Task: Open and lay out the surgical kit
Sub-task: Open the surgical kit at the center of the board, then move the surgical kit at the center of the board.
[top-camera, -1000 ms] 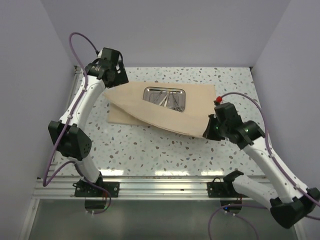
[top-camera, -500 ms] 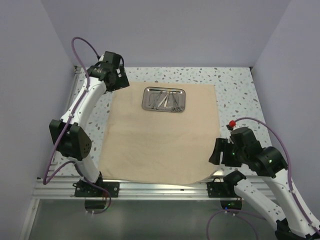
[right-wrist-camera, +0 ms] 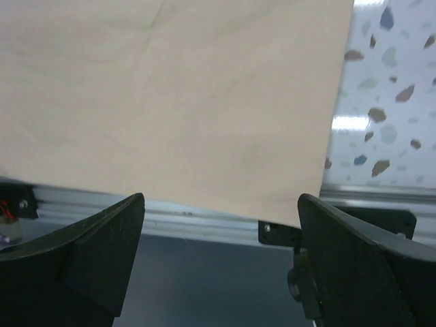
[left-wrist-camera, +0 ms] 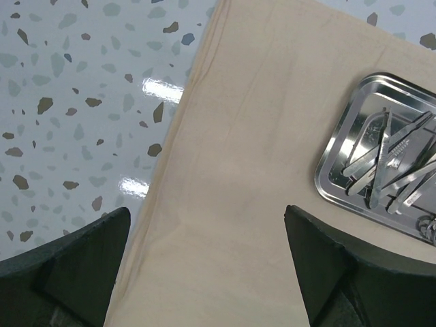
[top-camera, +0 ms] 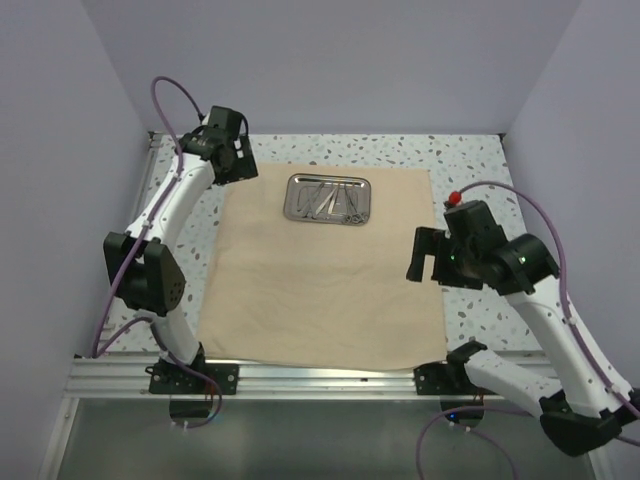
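Observation:
The beige cloth wrap (top-camera: 310, 280) lies spread flat on the table, its near edge reaching the front rail. Near its far edge sits the small steel tray (top-camera: 329, 199) holding several slim silver instruments (left-wrist-camera: 388, 157). My left gripper (top-camera: 238, 165) hovers open over the cloth's far left corner; in the left wrist view the cloth (left-wrist-camera: 252, 136) and the tray (left-wrist-camera: 334, 167) lie below its spread fingers (left-wrist-camera: 320, 259). My right gripper (top-camera: 426, 255) hangs open above the cloth's right edge. The right wrist view shows the cloth's near right corner (right-wrist-camera: 300, 170) with nothing between the jaws.
Speckled terrazzo table (top-camera: 470, 170) shows around the cloth. An aluminium rail (top-camera: 320, 375) runs along the near edge, with both arm bases bolted on it. Lilac walls close in the left, right and back. Purple cables loop off each arm.
The right gripper drew the folded flap toward the near edge, opened and let it go, then rose back over the cloth's right edge. The cloth now lies flat. The left arm barely moved.

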Controlling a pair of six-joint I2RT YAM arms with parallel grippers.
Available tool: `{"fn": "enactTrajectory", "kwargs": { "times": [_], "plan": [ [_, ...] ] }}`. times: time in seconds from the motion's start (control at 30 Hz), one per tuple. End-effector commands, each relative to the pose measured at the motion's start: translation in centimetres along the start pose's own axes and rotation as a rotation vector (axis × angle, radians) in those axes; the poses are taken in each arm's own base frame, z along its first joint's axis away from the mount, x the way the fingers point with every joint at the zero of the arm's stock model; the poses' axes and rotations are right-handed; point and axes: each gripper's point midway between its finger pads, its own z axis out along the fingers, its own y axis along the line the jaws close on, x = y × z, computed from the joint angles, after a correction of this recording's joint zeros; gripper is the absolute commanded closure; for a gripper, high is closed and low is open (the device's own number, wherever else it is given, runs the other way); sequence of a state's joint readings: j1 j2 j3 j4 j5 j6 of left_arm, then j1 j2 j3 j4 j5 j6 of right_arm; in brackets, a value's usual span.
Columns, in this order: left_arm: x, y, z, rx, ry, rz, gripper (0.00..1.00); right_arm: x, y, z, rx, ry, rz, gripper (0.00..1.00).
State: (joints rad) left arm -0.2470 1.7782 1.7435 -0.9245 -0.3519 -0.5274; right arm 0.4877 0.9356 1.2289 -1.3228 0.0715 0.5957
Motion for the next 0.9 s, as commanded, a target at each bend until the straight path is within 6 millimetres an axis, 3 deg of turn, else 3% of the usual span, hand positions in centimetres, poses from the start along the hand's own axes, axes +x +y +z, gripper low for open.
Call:
{"fn": "enactTrajectory", "kwargs": {
  "times": [0.0,0.03,0.07,0.13,0.17,0.2,0.27,0.3,0.37,0.4,0.43,0.63,0.7,0.8,0.87],
  "plan": [
    [-1.7,0.7,2.0,0.033,-0.029,-0.003,0.01,-7.0,1.5,2.3,0.070,-0.141,-0.073,0.01],
    [-1.9,0.9,2.4,0.037,-0.029,0.000,0.00,-9.6,2.8,2.6,0.046,-0.191,-0.077,0.02],
    [-2.1,0.9,2.6,0.050,-0.024,-0.007,0.01,-11.3,2.3,4.8,0.074,-0.150,-0.047,0.02],
    [-2.5,2.0,3.9,0.043,-0.014,-0.015,0.01,-14.7,2.7,6.3,0.013,-0.136,0.027,0.02],
    [-2.7,2.0,4.3,0.055,-0.007,-0.019,0.01,-16.3,1.6,7.1,-0.006,-0.126,0.098,0.02],
    [-3.2,2.6,4.9,0.055,-0.012,-0.031,0.01,-17.3,0.8,9.7,0.026,-0.086,0.122,0.03],
    [-2.9,2.8,6.4,0.067,0.011,-0.018,0.01,-21.1,-0.4,10.8,0.066,-0.146,0.148,0.04],
    [-3.4,3.3,7.1,0.068,0.004,-0.029,0.01,-21.6,-1.0,13.3,0.100,-0.102,0.145,0.04],
    [-3.6,3.0,8.8,0.098,0.012,-0.022,0.01,-24.6,-1.9,14.2,0.138,-0.123,0.160,0.04],
    [-4.3,3.0,9.6,0.115,-0.004,-0.031,0.01,-24.9,-3.3,17.2,0.197,-0.076,0.167,0.04],
    [-4.4,2.7,11.0,0.128,0.007,-0.018,0.01,-26.9,-3.3,16.9,0.205,-0.111,0.175,0.04],
    [-3.2,1.5,16.8,0.153,0.103,-0.029,0.04,-30.3,-7.3,23.1,0.335,-0.084,0.222,0.06],
    [-1.9,1.1,18.5,0.160,0.148,-0.027,0.05,-30.9,-8.1,23.9,0.356,-0.091,0.232,0.06],
    [-1.8,0.3,19.2,0.196,0.153,-0.037,0.07,-30.1,-9.7,26.4,0.396,-0.069,0.248,0.08],
    [-0.7,0.4,19.6,0.196,0.163,-0.041,0.07,-29.5,-10.0,27.8,0.389,-0.049,0.257,0.11]
  ]
}}
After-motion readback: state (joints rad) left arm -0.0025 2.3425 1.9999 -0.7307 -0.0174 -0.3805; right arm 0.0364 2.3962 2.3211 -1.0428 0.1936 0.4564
